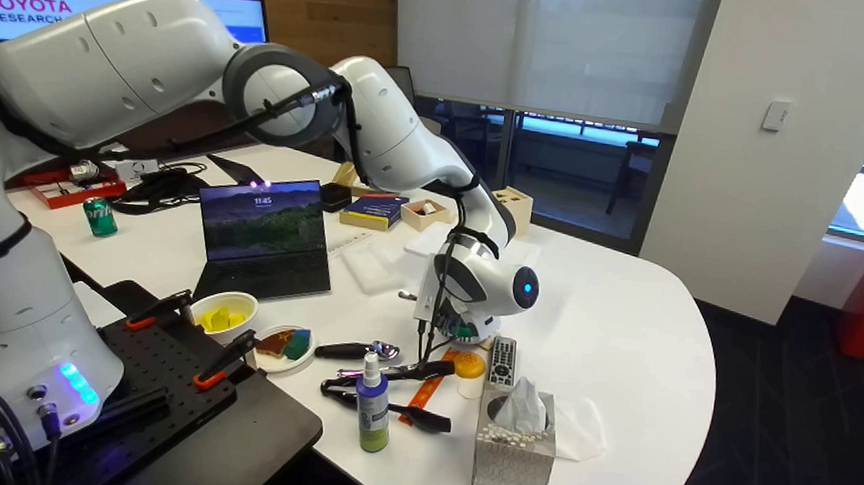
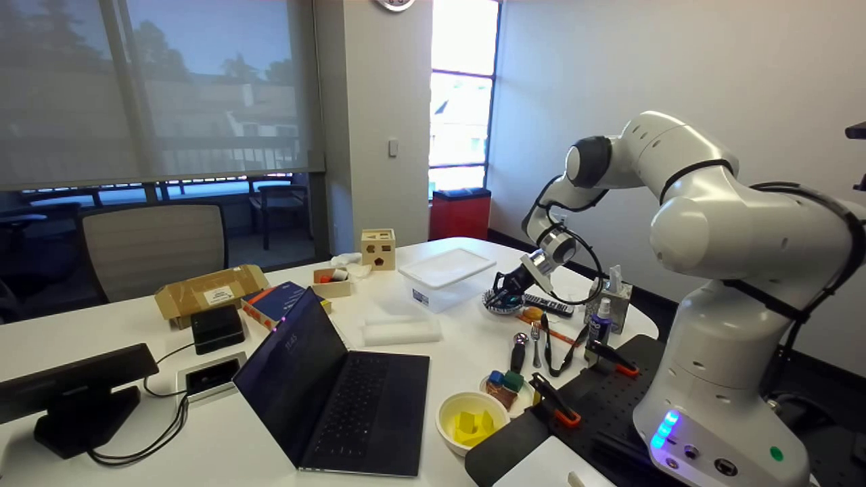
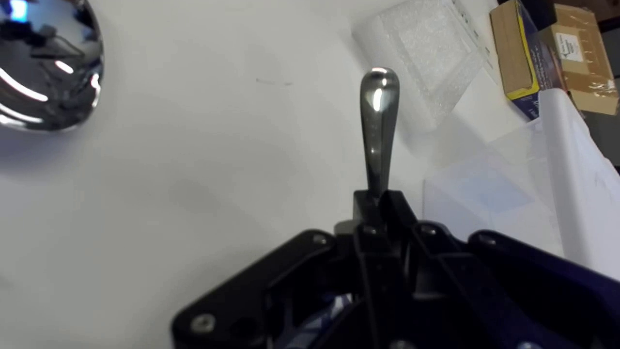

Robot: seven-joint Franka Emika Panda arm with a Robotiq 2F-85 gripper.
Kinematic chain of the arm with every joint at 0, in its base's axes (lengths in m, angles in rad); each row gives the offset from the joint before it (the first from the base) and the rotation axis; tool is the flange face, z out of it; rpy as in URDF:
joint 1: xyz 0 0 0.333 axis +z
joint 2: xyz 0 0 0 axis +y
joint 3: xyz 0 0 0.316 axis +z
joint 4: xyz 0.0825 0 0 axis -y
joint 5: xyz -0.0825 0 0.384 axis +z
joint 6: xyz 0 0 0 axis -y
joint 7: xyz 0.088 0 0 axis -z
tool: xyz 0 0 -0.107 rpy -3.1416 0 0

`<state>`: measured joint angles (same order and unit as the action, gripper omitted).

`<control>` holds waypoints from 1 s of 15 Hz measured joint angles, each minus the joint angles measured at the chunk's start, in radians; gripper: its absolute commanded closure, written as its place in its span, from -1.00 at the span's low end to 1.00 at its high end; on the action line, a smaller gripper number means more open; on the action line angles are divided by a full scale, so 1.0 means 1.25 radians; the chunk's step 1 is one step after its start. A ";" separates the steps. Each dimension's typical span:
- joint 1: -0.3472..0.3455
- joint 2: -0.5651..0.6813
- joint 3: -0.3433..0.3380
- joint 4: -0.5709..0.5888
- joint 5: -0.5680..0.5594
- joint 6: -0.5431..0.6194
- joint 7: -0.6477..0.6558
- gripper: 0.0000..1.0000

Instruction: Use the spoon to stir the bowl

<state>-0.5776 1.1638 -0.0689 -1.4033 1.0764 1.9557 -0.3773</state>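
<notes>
Noted gripper (image 3: pixel 379 197) with fingers set narrow, pinching the spoon (image 3: pixel 379 116) by its handle. Found bowl (image 2: pixel 507 310) right of centre in an exterior view, under the gripper. Judged at the stirring step; unable to confirm spoon head inside, hidden from every view. Next, likely to need slow level circles with firm grip, without tipping the bowl. Recorded handle as polished metal, rounded at the tip; bowl as round, seemingly teal inside, patterned outside; upper left of wrist frame, mirror-bright dome (image 3: pixel 48 68), unidentified.
</notes>
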 measured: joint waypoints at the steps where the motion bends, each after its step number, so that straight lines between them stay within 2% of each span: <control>1: 0.003 -0.003 -0.002 0.002 0.000 0.008 0.000 0.95; 8: 0.019 -0.031 0.002 0.004 0.000 0.016 0.000 0.95; 15: -0.028 -0.006 0.008 0.003 0.043 -0.065 -0.004 0.95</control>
<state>-0.6123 1.1558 -0.0586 -1.4001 1.1298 1.8740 -0.3822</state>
